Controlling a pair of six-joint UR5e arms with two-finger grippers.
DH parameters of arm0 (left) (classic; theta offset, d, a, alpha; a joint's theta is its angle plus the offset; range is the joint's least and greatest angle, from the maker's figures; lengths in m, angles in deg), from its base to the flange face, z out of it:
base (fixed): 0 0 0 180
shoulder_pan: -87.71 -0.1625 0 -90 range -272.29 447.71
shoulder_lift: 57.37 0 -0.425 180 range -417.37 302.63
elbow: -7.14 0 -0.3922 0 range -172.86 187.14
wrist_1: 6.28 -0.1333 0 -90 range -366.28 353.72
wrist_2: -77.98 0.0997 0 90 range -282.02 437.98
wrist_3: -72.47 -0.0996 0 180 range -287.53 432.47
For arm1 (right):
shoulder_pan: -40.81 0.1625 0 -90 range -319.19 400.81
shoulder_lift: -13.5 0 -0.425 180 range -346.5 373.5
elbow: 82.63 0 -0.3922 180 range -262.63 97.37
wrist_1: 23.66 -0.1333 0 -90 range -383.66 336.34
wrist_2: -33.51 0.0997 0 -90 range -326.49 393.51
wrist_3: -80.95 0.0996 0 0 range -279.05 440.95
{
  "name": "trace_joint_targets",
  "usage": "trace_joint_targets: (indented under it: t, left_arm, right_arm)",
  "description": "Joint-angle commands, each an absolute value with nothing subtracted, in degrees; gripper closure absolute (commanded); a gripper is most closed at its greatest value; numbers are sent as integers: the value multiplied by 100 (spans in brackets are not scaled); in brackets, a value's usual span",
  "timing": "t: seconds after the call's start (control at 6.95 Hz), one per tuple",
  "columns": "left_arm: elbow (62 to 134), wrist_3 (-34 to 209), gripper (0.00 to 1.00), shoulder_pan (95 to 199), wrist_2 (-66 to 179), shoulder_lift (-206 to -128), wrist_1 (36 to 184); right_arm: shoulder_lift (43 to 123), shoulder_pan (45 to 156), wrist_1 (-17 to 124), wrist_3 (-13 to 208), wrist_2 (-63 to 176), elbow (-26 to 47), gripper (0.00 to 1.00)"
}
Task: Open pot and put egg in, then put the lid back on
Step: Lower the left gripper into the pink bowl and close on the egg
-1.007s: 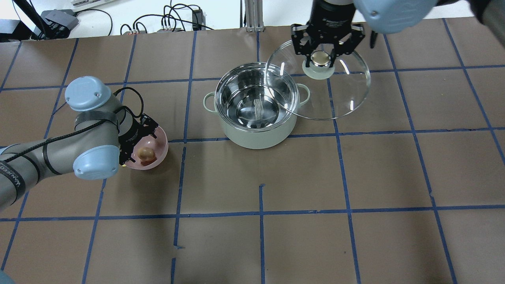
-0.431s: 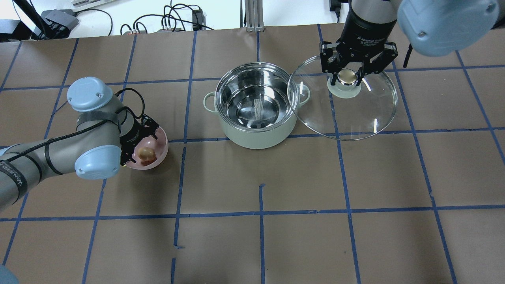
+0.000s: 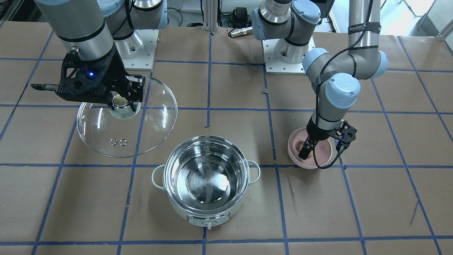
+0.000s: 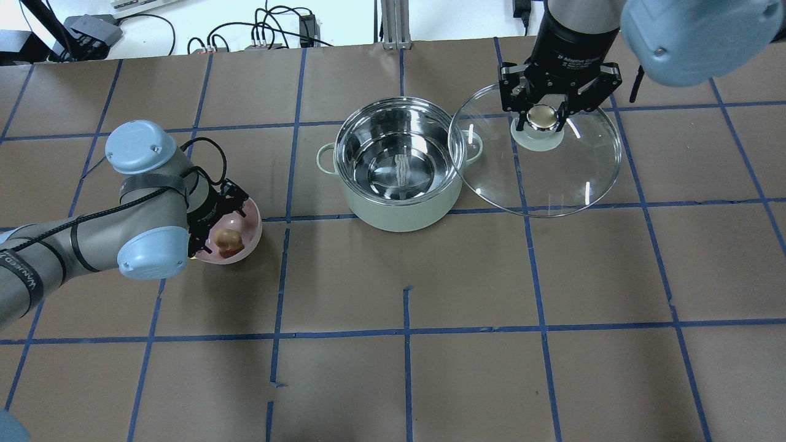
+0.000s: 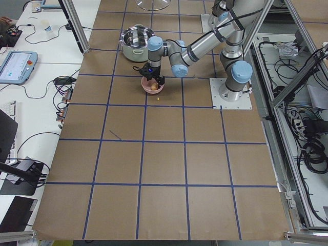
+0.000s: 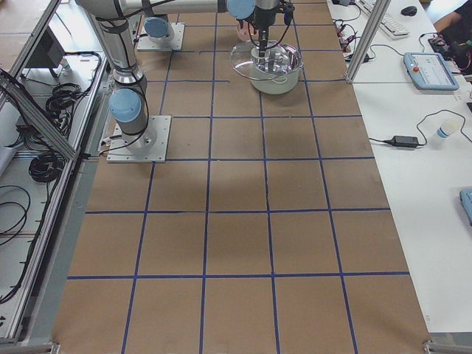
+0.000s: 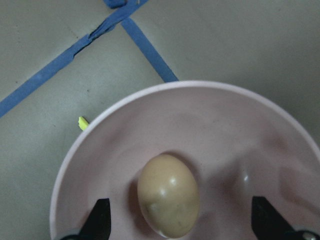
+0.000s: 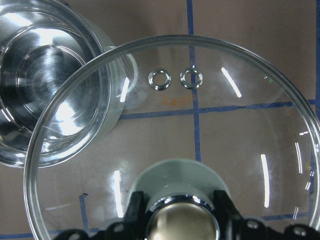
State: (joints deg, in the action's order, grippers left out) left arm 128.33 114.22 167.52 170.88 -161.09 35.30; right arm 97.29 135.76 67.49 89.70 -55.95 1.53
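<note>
The mint-green pot [image 4: 399, 166] stands open with its steel inside bare; it also shows in the front view [image 3: 207, 177]. My right gripper [image 4: 541, 120] is shut on the knob of the clear glass lid [image 4: 552, 178] and holds it beside the pot, on my right. The lid's rim overlaps the pot's right handle in the overhead view. The lid also shows in the right wrist view [image 8: 200, 125]. The tan egg [image 7: 167, 200] lies in a pink bowl [image 4: 249, 227]. My left gripper [image 7: 182, 225] is open down in the bowl, with one finger on each side of the egg.
A small yellow scrap [image 7: 82, 122] lies on the table just outside the bowl. The pot's control tab [image 3: 207, 222] faces away from me. Cables [image 4: 264, 31] run along the far edge. The arm bases [image 3: 288, 53] stand at my side of the table.
My right gripper has carried the lid to the right, off the pot's mouth, and has nearly stopped. The left arm and the egg have not moved.
</note>
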Motion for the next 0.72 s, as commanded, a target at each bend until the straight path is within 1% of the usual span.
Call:
trace_joint_targets:
  t: [0.0,0.58]
  left_arm:
    - [12834,11220,2,16752,17053,-16239,3328]
    - [12834,11211,3,16752,17044,-16284,3292]
  right_arm:
    - [9735,13617,6748,8965,-5588,166,100]
    - [9700,13644,6748,8965,-5579,192,100]
